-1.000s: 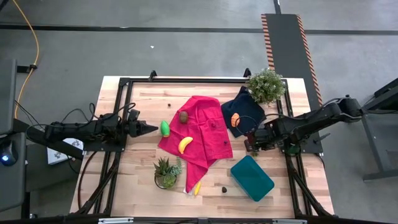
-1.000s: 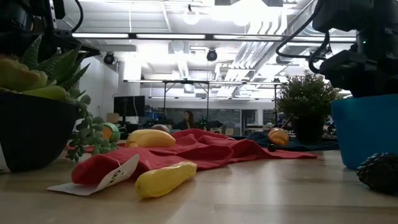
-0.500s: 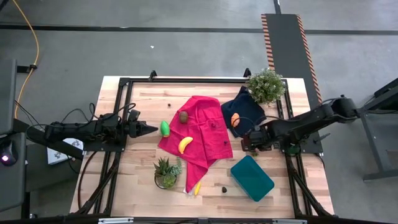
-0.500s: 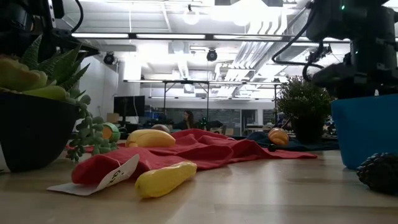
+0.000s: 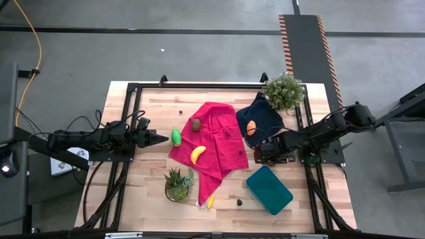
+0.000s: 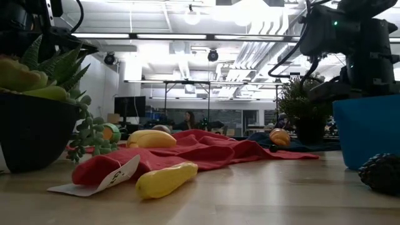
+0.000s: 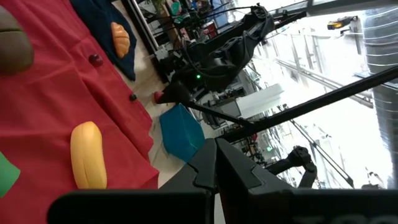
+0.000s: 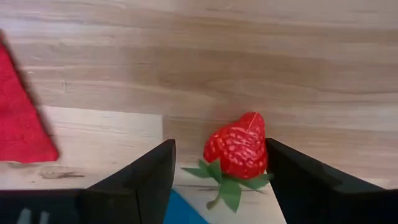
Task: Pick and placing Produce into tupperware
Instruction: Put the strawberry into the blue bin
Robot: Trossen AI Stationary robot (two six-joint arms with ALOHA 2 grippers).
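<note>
Descending since a second ago, right gripper (image 8: 214, 177) now brackets small red toy strawberry (image 8: 236, 149) on bare wood, fingers spread, ungrasped; pickup looks imminent.

Bare wood lies open beside the tupperware (image 5: 269, 190); a strawberry (image 8: 236, 149) stands between the right gripper's (image 5: 264, 154) spread jaws.

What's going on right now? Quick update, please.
Right gripper open, straddling a toy strawberry on the table. Left gripper shut, waiting beside the green piece. Tub near, path clear.
</note>
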